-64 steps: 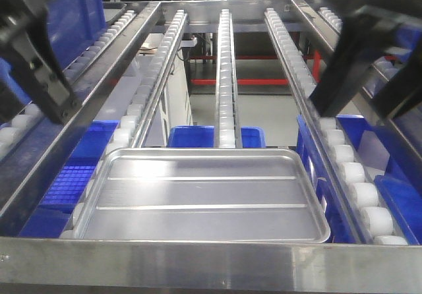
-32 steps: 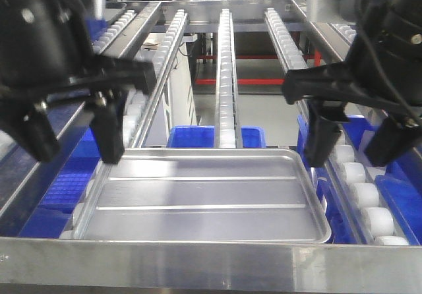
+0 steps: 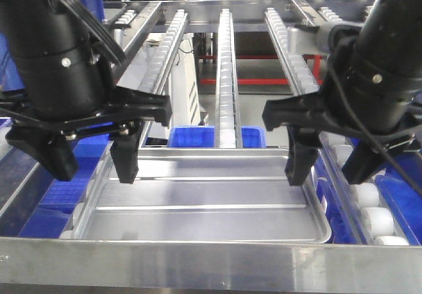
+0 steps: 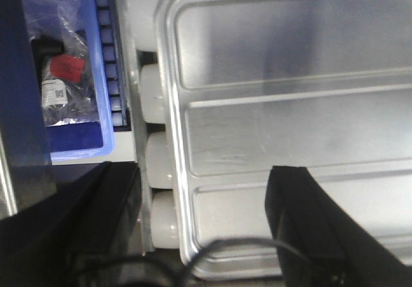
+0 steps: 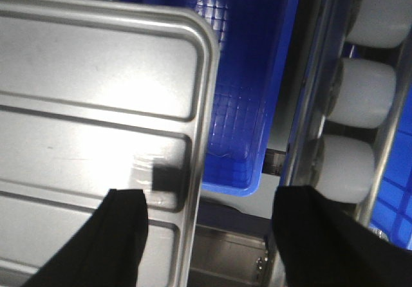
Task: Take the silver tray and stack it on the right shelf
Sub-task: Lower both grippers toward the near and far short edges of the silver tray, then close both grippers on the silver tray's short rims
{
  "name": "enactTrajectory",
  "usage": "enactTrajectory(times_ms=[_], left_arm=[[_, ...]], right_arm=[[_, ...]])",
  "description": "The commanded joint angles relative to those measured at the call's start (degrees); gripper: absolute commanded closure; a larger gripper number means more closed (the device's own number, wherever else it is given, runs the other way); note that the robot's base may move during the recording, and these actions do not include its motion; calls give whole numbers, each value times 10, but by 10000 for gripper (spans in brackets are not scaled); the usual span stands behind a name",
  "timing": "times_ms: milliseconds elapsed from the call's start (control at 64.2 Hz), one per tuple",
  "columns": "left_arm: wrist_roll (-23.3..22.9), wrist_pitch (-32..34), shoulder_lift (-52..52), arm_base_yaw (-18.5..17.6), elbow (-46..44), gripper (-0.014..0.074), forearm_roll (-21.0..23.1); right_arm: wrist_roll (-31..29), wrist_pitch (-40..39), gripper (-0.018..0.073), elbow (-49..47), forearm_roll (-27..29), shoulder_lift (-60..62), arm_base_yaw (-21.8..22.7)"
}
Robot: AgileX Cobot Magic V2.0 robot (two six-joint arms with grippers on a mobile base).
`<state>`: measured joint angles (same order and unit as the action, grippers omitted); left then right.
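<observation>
Spanning the front view, the shelf point(image 3: 144, 38) carries the silver tray point(image 3: 204, 205) flat on its white rollers point(image 3: 225, 76), just behind the front bar point(image 3: 211, 266). The left gripper point(image 3: 92, 172) hangs spread wide astride the tray's left rim. The right gripper point(image 3: 328, 174), equally spread, straddles the right rim.

Left hand point(image 3: 92, 170) and right hand point(image 3: 324, 175) point down, splayed.
</observation>
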<state>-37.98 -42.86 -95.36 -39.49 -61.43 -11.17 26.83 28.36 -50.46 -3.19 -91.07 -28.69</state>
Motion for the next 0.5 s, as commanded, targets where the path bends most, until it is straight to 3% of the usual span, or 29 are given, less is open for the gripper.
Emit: enactTrajectory(times_ms=[0,483], left_arm=[[-14,18,15,-3,-19,260,-13],[-34,29,-28,-3,-19,260,-14]], right_arm=[[0,-28,41,-17,-9,14,1],[0,-56,41,-16,-9,8,1]])
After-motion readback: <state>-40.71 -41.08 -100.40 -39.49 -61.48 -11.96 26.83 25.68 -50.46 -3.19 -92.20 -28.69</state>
